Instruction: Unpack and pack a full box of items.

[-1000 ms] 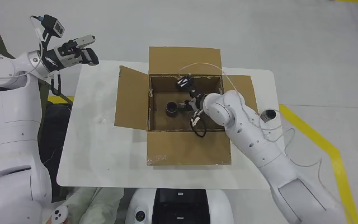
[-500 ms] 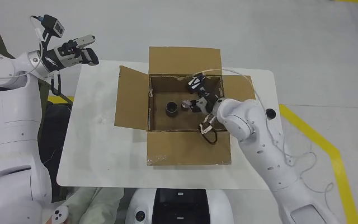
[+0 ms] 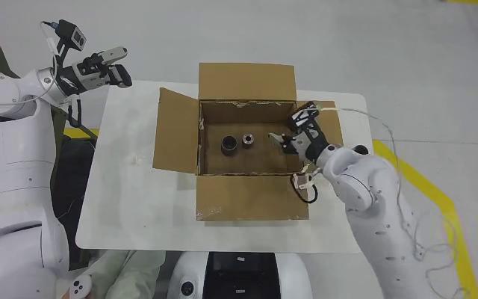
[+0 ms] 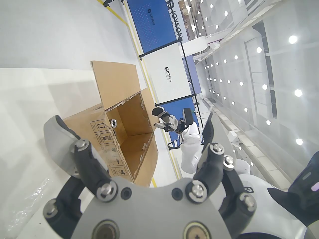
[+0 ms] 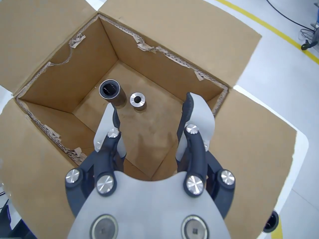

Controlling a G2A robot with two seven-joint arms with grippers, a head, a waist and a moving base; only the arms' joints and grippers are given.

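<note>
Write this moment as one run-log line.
box: open | inside: dark cylinder, small metal ring | right gripper: open, empty, over box | left gripper: open, empty, away from box

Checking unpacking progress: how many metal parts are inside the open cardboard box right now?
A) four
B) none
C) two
C: a tall dark sleeve and a short silver bushing stand side by side on the floor of the box.
</note>
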